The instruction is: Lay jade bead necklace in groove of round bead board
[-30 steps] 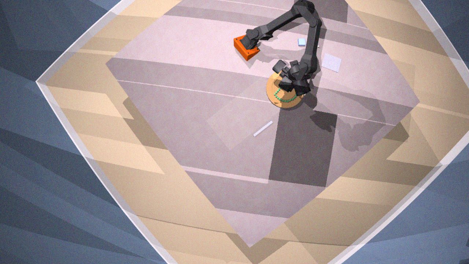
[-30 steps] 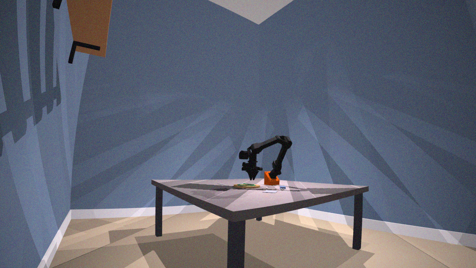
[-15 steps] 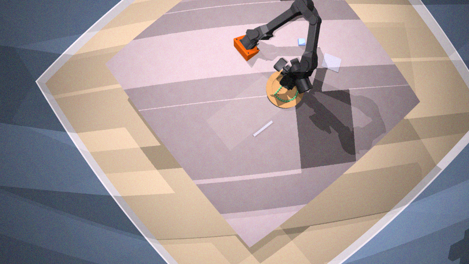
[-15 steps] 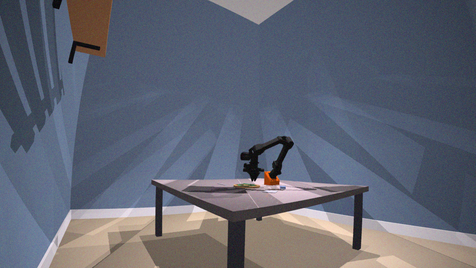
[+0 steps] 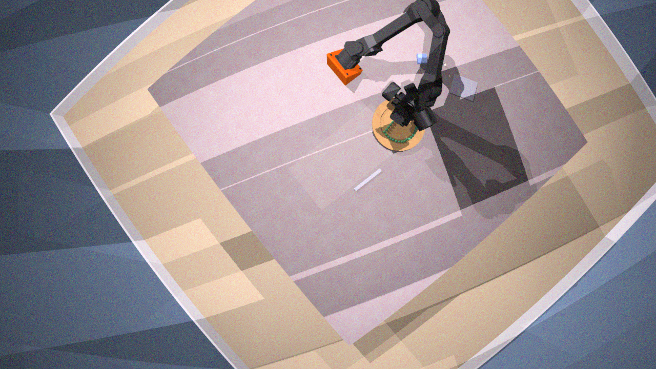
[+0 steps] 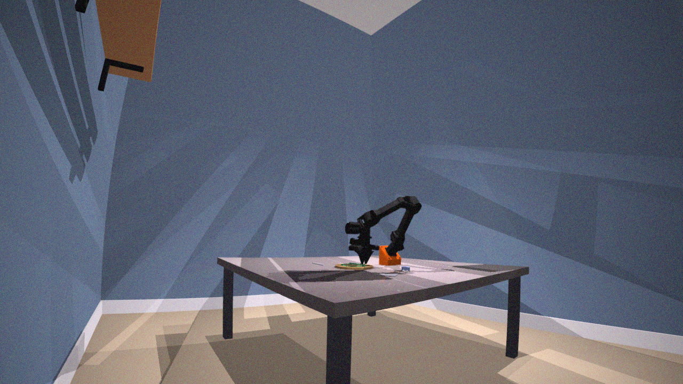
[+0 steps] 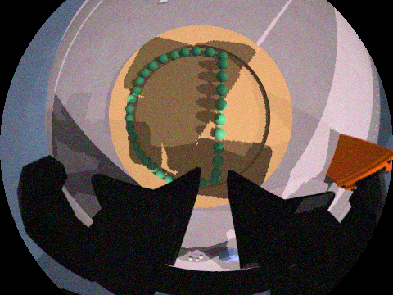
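Note:
The jade bead necklace (image 5: 400,141) (image 7: 220,119) lies on the round bead board (image 5: 376,123) (image 6: 353,268) (image 7: 282,111). In the wrist view its left part curves along the left side of the ring. Its right part runs nearly straight across the board, inside the dark groove (image 7: 268,106), whose right arc holds no beads. My gripper (image 6: 364,263) (image 7: 214,174) is partly open, with a narrow gap between the fingertips. It is low over the board's edge, near the beads at the lower end of the straight run. No bead is seen gripped. The arm hides the fingertips in the top view.
The orange arm base (image 5: 344,66) (image 6: 390,256) (image 7: 356,160) stands beyond the board. A small blue block (image 5: 421,58) (image 6: 405,269) (image 7: 228,255) and a pale square (image 5: 464,87) lie on the table. A white strip (image 5: 367,180) lies on the board's other side.

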Robot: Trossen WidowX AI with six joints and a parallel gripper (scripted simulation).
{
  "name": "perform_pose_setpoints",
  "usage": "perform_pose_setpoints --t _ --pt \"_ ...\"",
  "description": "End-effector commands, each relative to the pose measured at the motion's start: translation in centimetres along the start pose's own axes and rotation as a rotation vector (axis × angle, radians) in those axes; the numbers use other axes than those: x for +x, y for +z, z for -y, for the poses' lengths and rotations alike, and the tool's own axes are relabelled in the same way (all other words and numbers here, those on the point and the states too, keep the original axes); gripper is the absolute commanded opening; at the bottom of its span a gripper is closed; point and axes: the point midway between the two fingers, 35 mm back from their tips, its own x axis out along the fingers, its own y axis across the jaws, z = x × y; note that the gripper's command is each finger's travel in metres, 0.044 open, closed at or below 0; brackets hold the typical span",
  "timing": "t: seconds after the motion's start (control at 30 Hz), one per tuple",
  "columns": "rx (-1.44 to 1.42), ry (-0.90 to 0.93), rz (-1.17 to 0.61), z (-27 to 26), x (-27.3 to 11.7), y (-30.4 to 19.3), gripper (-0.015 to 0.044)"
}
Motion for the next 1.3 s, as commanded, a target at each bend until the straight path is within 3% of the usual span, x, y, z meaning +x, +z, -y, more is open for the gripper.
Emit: perform_pose_setpoints --t 0.0,0.1,0.27,1.27 --pt "0.01 -0.004 -0.006 0.22 0.63 -0.09 0.012" --pt "0.01 -0.004 -0.006 0.23 0.73 -0.1 0.012" --pt "0.001 -0.002 -0.002 0.09 0.48 -0.06 0.0" --pt "0.002 -0.003 -0.002 0.1 0.43 -0.07 0.0"
